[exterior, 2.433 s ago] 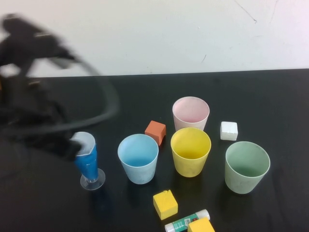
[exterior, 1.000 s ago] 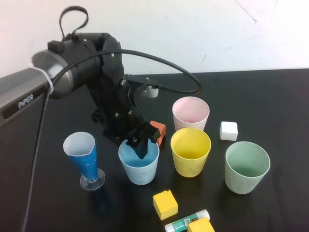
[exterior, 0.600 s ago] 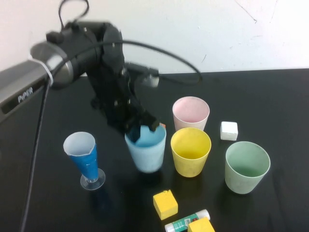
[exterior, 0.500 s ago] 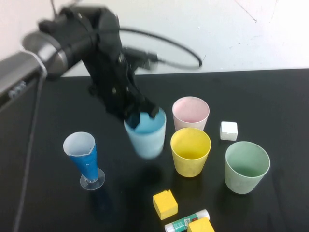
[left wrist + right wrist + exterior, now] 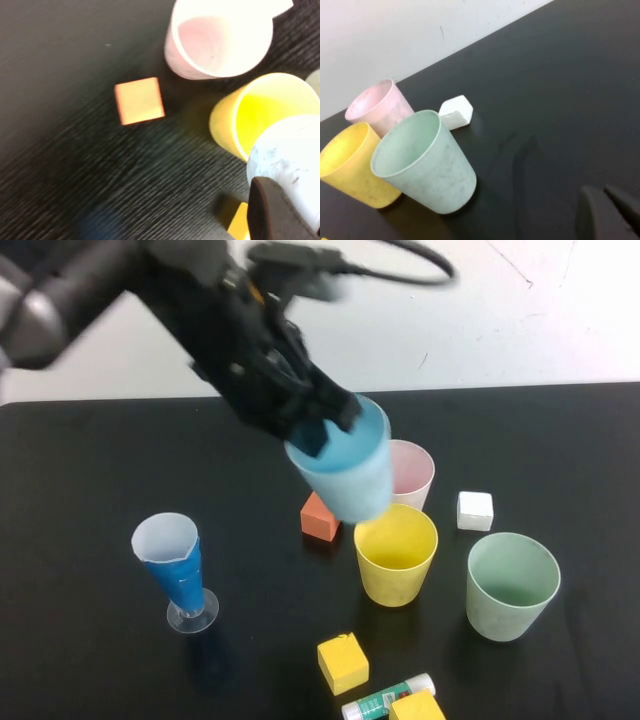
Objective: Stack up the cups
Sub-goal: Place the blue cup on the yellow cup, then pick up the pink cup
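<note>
A black table (image 5: 90, 480) stands against a white wall. The left gripper (image 5: 318, 425) is raised above the table's middle, its fingers clamped on the rim of the light blue cup (image 5: 345, 475); the cup is off the surface, tilted, hanging near the yellow cup (image 5: 396, 552). In the left wrist view the blue cup's side shows pale beside one dark finger (image 5: 272, 210), with the yellow cup's mouth just beyond it.

The pink cup stands upright toward the far edge, the yellow cup just in front of it, and the green cup (image 5: 511, 585) near the right part of the front edge. All three are upright and empty.

Other items noted: an orange block (image 5: 319, 517) beside the yellow cup; a white block (image 5: 474, 510) right of the pink cup; a narrow blue glass (image 5: 178, 570) toward the left; two yellow blocks (image 5: 342, 662) and a glue stick (image 5: 385, 697) at the front edge.

The right gripper (image 5: 607, 212) hovers near the table's right side, fingers together, holding nothing.
</note>
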Controlling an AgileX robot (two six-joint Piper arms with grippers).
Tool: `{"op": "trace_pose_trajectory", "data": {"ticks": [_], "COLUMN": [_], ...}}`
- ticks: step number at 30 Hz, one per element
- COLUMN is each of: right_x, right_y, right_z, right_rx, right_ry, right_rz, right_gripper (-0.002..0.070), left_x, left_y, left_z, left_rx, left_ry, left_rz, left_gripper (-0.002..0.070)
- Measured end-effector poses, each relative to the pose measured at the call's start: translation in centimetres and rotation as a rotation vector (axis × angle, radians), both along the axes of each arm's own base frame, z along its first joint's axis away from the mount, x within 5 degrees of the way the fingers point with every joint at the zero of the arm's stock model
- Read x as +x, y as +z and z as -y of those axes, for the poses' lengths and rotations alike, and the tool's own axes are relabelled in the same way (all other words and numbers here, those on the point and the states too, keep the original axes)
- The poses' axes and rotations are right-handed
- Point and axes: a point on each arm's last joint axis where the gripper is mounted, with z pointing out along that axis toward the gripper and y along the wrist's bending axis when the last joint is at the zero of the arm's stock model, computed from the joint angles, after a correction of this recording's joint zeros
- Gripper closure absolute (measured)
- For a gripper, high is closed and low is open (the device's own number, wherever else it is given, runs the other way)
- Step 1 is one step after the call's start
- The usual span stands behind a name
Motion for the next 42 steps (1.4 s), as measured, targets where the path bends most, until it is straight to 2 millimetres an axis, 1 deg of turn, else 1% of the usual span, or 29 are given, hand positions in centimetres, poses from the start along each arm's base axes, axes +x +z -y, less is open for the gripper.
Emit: {"op": "trace_pose_trajectory", "data": {"ticks": [5, 10, 12, 14, 16, 19, 21, 23, 24, 25, 27, 28, 30, 31, 34, 37, 38, 39, 42], "right_x": [0.0, 0.0, 0.0, 0.0, 0.0, 0.1, 0.1, 0.1, 0.1, 0.1, 0.0, -0.1, -0.3, -0.2, 0.6, 2.2, 3.2, 3.8, 6.4], "right_y": [0.0, 0.0, 0.0, 0.1, 0.1, 0.2, 0.2, 0.3, 0.3, 0.3, 1.0, 1.7, 3.8, 4.6, 7.4, 9.5, 10.2, 11.1, 12.8], "right_z": [0.0, 0.0, 0.0, 0.0, 0.1, 0.1, 0.1, 0.1, 0.1, 0.0, -0.1, -0.2, -0.2, -0.2, -0.2, -0.4, -0.5, -0.5, -0.8], "right_rx": [0.001, 0.002, 0.002, 0.002, 0.003, -0.011, -0.009, 0.009, 0.010, -0.001, -0.049, -0.078, -0.143, -0.172, -0.242, -0.330, -0.363, -0.392, -0.478], "right_ry": [0.000, 0.000, -0.001, -0.005, -0.008, -0.009, -0.012, -0.011, -0.009, -0.005, 0.024, 0.037, 0.051, 0.058, 0.084, 0.165, 0.207, 0.238, 0.372], "right_rz": [0.002, 0.002, 0.004, 0.009, 0.014, 0.024, 0.030, 0.031, 0.033, 0.035, 0.050, 0.072, 0.134, 0.143, 0.128, 0.051, 0.004, -0.011, -0.100], "right_gripper": [0.0666, 0.0666, 0.0666, 0.0666, 0.0666, 0.0666, 0.0666, 0.0666, 0.0666, 0.0666, 0.0666, 0.0666, 0.0666, 0.0666, 0.0666, 0.0666, 0.0666, 0.0666, 0.0666], "left_x": [0.1, 1.4, 1.8, 2.2, 2.5, 2.7, 2.9, 3.0, 2.9, 2.7, 2.0, 1.5, 0.5, -0.1, -2.3, -4.8, -5.5, -6.3, -8.6], "left_y": [-2.2, -4.7, -5.6, -6.3, -6.8, -6.9, -6.7, -6.0, -5.3, -4.5, -2.2, -0.9, 1.6, 2.9, 5.8, 7.2, 7.3, 7.2, 6.1], "left_z": [2.4, 3.6, 4.0, 4.2, 4.4, 4.5, 4.5, 4.1, 3.7, 3.3, 2.3, 1.8, 0.6, -0.1, -1.7, -3.3, -3.7, -4.3, -6.0], "left_rx": [0.027, 0.045, 0.048, 0.051, 0.051, 0.043, 0.040, 0.056, 0.072, 0.087, 0.102, 0.108, 0.120, 0.119, 0.101, 0.074, 0.069, 0.069, 0.092], "left_ry": [-0.061, -0.067, -0.065, -0.062, -0.059, -0.056, -0.051, -0.047, -0.046, -0.045, -0.038, -0.032, -0.017, -0.005, 0.019, 0.030, 0.031, 0.032, 0.041], "left_rz": [-0.042, -0.071, -0.077, -0.082, -0.083, -0.068, -0.042, 0.011, 0.047, 0.088, 0.170, 0.217, 0.309, 0.356, 0.442, 0.486, 0.493, 0.506, 0.526], "left_gripper": [0.0666, 0.0663, 0.0645, 0.0599, 0.0515, 0.0377, 0.0334, 0.0332, 0.0347, 0.0376, 0.0466, 0.0521, 0.0603, 0.0628, 0.0661, 0.0671, 0.0671, 0.0671, 0.0671]}}
